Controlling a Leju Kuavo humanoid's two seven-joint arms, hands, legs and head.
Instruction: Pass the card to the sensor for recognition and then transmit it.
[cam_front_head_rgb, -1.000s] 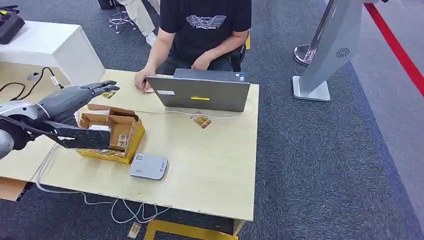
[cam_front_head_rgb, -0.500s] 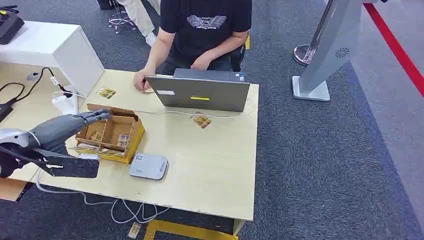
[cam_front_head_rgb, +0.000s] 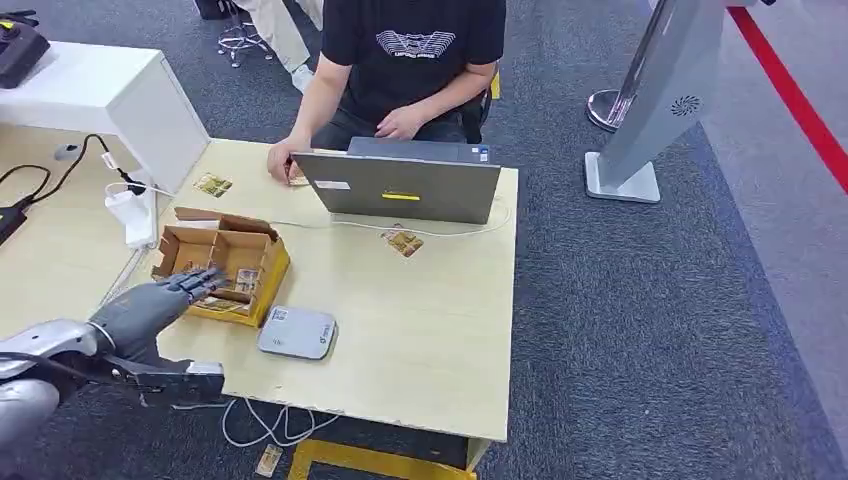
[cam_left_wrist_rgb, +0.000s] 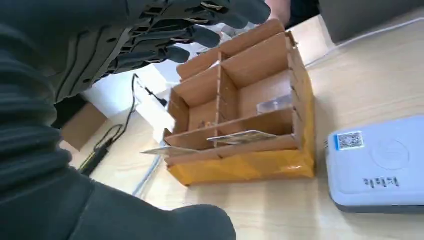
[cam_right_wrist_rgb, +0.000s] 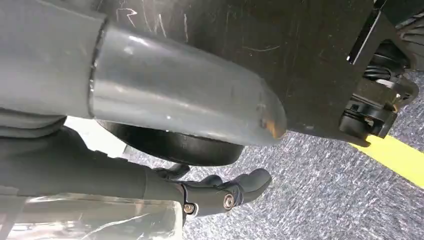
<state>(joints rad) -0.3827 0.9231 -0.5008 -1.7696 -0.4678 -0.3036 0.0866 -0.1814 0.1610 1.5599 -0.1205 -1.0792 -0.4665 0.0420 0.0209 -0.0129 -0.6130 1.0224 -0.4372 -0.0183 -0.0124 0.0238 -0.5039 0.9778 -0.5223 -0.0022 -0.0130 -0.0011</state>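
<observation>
On the table (cam_front_head_rgb: 420, 330): a divided cardboard box (cam_front_head_rgb: 222, 262) toward the left side, with cards (cam_left_wrist_rgb: 240, 136) lying across its near partitions and the card reader (cam_front_head_rgb: 297, 333) just beside its near right corner. Farther back, an open laptop (cam_front_head_rgb: 400, 185) at the far edge, a person (cam_front_head_rgb: 400, 60) seated behind it, one loose card (cam_front_head_rgb: 403, 241) just in front of the laptop and another (cam_front_head_rgb: 213, 185) near the far left corner. Left hand (cam_front_head_rgb: 150, 308) over the box's near left edge, fingers (cam_left_wrist_rgb: 200, 35) spread above the compartments; a stand's base (cam_front_head_rgb: 622, 180) on the floor well to the right of the table.

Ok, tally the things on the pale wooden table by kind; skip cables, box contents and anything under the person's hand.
Grey laptop: 1
Partitioned brown cardboard box: 1
Flat pale grey sensor pad: 1
Loose patterned cards: 2
Total: 5
</observation>
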